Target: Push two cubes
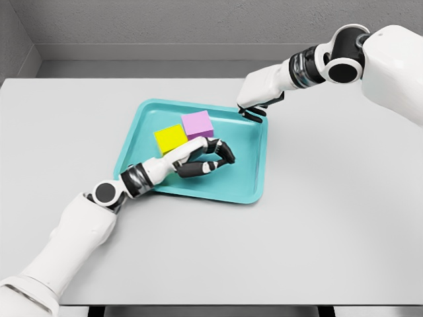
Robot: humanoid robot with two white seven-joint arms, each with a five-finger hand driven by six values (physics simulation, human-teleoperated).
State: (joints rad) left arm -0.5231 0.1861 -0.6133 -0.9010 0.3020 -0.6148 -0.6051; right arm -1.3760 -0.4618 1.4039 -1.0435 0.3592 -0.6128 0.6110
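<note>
Cubes sit together inside the teal tray, which lies on the grey counter. Taking that tray as the landmark: it rests near the middle of the counter, slightly turned so its far left corner points away from the robot.

Across the tray's near left rim reaches the left arm, coming in from the lower left; its left hand lies over the middle of the tray floor, its dark fingers loosely curled and closing on nothing. The hand sits just in front of the cubes, its knuckles close against their near sides, though actual contact is hard to judge.

At the tray's far right corner hangs the right hand, its arm stretching in from the upper right. Its fingers point down at the rim there; whether they are spread or pressed together cannot be told.

In the far left part of the tray stands the pink cube, and just beside it, toward the tray's left rim, the yellow cube, the two touching along one edge.
</note>
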